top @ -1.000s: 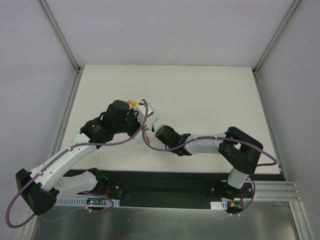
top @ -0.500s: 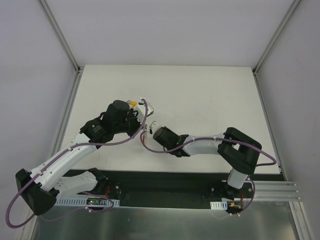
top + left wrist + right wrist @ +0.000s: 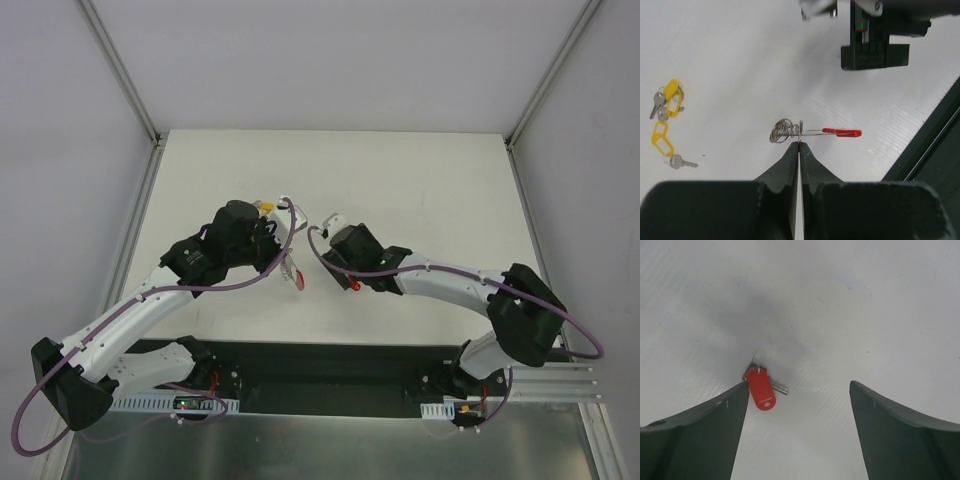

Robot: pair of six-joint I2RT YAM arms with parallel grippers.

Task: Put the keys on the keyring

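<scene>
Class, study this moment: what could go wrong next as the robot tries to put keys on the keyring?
1. The left gripper pinches the keyring with only its tips; threading pressure might twist or slip it.
2. The red-tagged key lies flat on the table, near one finger of the open right gripper; closing may push it aside rather than grip it.

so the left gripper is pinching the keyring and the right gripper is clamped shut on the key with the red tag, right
Not quite. The left gripper does pinch the keyring, but the right gripper is open, not clamped shut. In the right wrist view its fingers stand wide apart, and the key with the red tag lies ungripped on the table below them.
</scene>
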